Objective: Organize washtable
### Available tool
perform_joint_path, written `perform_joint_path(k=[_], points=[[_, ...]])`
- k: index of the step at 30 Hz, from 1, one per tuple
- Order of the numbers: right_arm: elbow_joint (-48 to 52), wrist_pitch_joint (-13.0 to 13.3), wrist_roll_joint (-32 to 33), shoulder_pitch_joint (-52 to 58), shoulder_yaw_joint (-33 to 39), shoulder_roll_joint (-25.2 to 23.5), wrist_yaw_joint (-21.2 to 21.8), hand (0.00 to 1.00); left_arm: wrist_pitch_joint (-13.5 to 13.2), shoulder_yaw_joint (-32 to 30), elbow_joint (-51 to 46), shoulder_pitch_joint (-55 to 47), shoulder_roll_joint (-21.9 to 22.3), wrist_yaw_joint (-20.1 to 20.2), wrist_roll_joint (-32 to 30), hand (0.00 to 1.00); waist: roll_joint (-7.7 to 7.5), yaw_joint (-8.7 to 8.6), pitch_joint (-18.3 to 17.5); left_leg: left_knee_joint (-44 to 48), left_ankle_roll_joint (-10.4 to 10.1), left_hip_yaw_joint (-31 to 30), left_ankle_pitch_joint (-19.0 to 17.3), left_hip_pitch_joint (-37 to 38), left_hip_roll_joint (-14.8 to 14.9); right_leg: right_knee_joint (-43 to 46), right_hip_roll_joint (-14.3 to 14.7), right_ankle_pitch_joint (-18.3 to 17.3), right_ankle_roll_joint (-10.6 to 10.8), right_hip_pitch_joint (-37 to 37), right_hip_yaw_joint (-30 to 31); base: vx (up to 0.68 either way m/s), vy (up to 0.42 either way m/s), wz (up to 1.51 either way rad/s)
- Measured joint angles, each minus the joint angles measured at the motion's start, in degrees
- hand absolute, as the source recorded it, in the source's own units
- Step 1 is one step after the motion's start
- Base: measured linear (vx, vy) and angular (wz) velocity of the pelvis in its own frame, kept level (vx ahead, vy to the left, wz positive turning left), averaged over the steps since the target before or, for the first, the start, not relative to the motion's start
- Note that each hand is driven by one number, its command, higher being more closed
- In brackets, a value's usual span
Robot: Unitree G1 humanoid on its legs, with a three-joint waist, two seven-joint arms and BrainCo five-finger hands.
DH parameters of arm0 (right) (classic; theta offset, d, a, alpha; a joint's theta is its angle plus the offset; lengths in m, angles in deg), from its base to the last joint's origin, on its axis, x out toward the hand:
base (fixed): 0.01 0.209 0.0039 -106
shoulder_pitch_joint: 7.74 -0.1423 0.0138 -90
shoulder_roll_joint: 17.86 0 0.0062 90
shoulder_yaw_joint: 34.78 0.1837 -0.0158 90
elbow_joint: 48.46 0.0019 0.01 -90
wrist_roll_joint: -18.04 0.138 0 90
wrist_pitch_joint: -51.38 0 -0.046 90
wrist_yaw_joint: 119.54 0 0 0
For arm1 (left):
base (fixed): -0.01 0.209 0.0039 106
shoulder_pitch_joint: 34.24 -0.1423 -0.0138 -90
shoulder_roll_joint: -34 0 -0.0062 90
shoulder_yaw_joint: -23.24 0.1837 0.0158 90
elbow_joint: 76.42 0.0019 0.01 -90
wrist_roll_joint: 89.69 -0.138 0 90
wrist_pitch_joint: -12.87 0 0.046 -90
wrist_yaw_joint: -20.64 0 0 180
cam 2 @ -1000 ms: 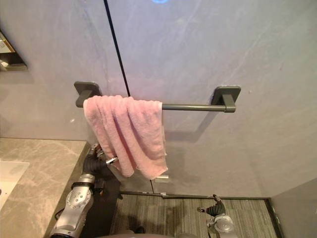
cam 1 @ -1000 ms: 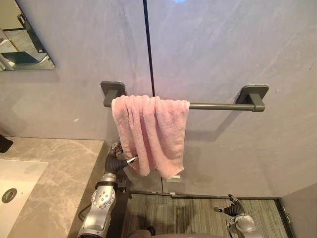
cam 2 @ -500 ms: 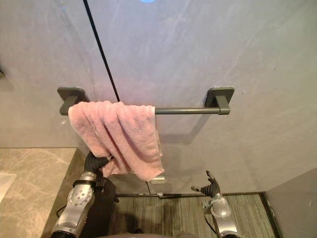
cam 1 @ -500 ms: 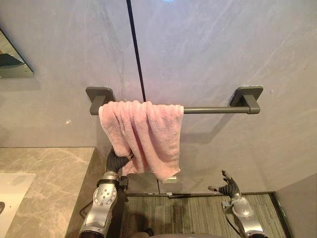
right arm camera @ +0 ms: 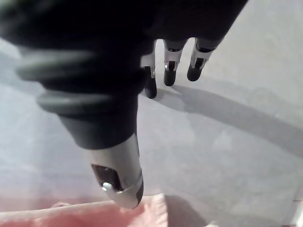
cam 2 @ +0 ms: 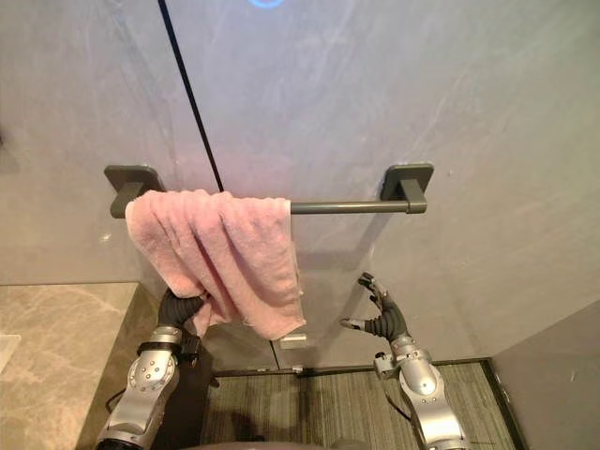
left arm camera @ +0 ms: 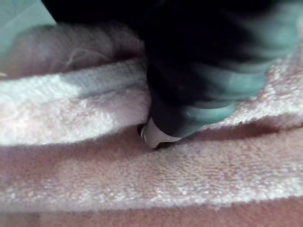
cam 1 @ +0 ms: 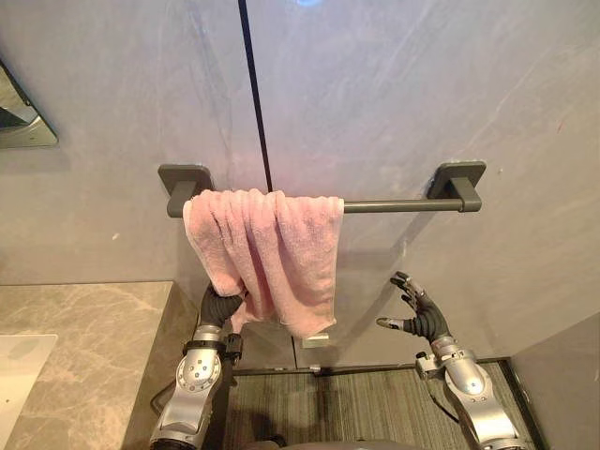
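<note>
Our open right hand (cam 1: 419, 319) has risen at lower right toward the towel (cam 1: 281, 248), probably to spread it. The left hand is closed on the towel.

I've raised my right hand (cam 1: 422, 317) from down near the floor; it is now below the bare right stretch of the towel bar (cam 1: 403, 203), fingers spread. My left hand (cam 1: 217, 307) has closed behind the lower edge of the pink towel (cam 1: 277, 248).

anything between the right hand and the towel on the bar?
Nothing, the stretch is bare: only grey wall between the open right hand and the pink towel, clearest in the left eye view.
</note>
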Motion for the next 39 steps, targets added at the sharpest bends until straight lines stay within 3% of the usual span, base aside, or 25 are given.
perform_joint_path(k=[6, 14, 21, 30, 31, 34, 39], points=[[5.41, 1.2, 6.38, -0.42, -3.32, 3.41, 2.4, 0.0, -0.07, -0.02, -1.24, 0.01, 0.03, -0.01, 0.02, 1.0, -0.12, 0.06, -0.07, 0.04, 0.03, 0.39, 0.0, -0.17, -0.07, 0.93, -0.01, -0.21, 0.09, -0.83, 0.46, -0.03, -0.006, -0.04], [5.49, 1.17, 12.27, -5.87, -9.74, 6.42, 6.02, 0.0, -0.28, 1.45, -1.24, 0.06, 0.14, 0.05, 0.06, 1.0, -0.21, 0.25, -0.14, 0.14, 0.05, 0.16, 0.02, -0.28, -0.14, 0.98, -0.05, -0.21, 0.1, -0.78, 0.27, -0.01, -0.006, 0.01], [3.24, 1.08, 15.65, -10.35, -16.1, 5.93, 7.2, 0.0, -0.33, 2.97, -1.09, 0.06, 0.26, 0.06, 0.27, 1.0, -0.31, 0.66, -0.48, 0.45, 0.19, -0.82, 0.17, -1.16, -0.18, 1.03, -0.21, -0.23, 0.11, -0.71, -0.59, -0.01, -0.017, 0.07], [-2.68, -0.11, 19.09, -14.48, -20.46, 1.58, 8.42, 0.0, -0.4, 4.07, -0.25, 0.06, 0.81, 0.17, 1.4, 1.0, -0.52, 1.67, -0.72, 0.2, 0.36, -1.9, 0.84, -1.61, -0.23, 1.15, -0.41, -0.23, 0.11, -0.74, -1.6, -0.02, -0.015, 0.06], [-3.03, -0.12, 19.1, -14.65, -20.53, 1.35, 8.39, 1.0, -0.41, 4.08, -0.22, 0.05, 0.81, 0.17, 1.58, 1.0, -0.61, 1.68, -0.77, 0.17, 0.35, -1.98, 0.9, -1.64, -0.23, 1.16, -0.41, -0.23, 0.11, -0.75, -1.68, -0.03, -0.018, 0.07], [-4.69, -0.22, 19.05, -15.29, -22.38, 0.57, 8.33, 1.0, -0.57, 4.22, 0.62, 0.02, 0.81, 0.2, 2.41, 1.0, -1.45, 1.68, -1.37, -0.46, 0.22, -2.65, 1.45, -1.79, -0.2, 1.16, -0.39, -0.25, 0.07, -0.81, -2.34, -0.03, -0.025, 0.1], [-4.85, -0.26, 19.01, -15.76, -22.44, -0.89, 8.37, 1.0, -0.9, 4.24, 0.62, 0.01, 0.84, 0.34, 2.43, 1.0, -1.61, 1.77, -1.47, -0.51, 0.24, -3.05, 1.59, -2.07, -0.21, 1.16, -0.44, -0.25, 0.07, -0.87, -2.68, -0.02, -0.015, 0.04]])
